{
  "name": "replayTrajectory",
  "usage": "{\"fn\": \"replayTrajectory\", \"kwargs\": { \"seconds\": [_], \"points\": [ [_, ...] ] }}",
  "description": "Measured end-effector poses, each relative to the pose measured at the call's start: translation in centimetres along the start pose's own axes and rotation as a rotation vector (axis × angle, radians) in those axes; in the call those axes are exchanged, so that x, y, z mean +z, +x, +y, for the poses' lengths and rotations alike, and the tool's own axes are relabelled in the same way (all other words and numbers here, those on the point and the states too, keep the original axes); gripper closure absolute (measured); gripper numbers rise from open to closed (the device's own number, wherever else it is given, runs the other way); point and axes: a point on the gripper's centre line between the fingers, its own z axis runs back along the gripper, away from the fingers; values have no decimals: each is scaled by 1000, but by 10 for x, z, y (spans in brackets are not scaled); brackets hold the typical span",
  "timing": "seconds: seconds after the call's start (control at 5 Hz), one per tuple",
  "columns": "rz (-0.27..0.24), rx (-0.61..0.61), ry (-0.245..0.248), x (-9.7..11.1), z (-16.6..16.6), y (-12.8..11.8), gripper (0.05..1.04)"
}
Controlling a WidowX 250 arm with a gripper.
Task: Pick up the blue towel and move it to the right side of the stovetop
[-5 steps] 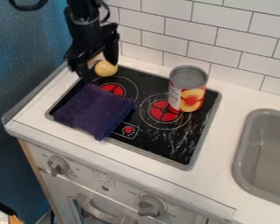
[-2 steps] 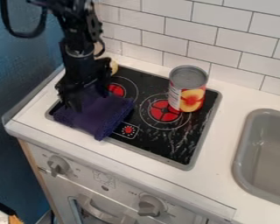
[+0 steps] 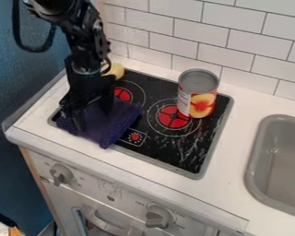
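The blue towel, at nine o'clock on the stovetop, looks soft, light and floppy, so the tool, its fingers apart at the towel's ten o'clock side, should pinch a fat fold near the middle.

The arm runs off the top edge at eleven o'clock. Toward nine o'clock, the gripper hides part of the blue towel; dark on dark, its tips are hard to make out. The arm partly covers a yellow thing at eleven o'clock. At two o'clock, the can hides some stovetop. The right edge cuts the sink toward four o'clock; print by the knobs is too small to read.
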Motion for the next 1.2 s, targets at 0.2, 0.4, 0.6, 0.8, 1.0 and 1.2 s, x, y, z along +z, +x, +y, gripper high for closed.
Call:
{"fn": "replayTrajectory", "kwargs": {
  "seconds": [0.2,0.4,0.6,0.8,1.0,1.2],
  "points": [
    [5,-26,-10,-2,-10,-13,84],
    [25,-91,-33,0,-22,-31,84],
    [54,-184,-58,4,-32,-60,84],
    [87,-304,-77,9,-37,-92,84],
    [112,-404,-100,13,-36,-117,84],
    [147,-482,-108,16,-34,-143,84]
  ]
}}
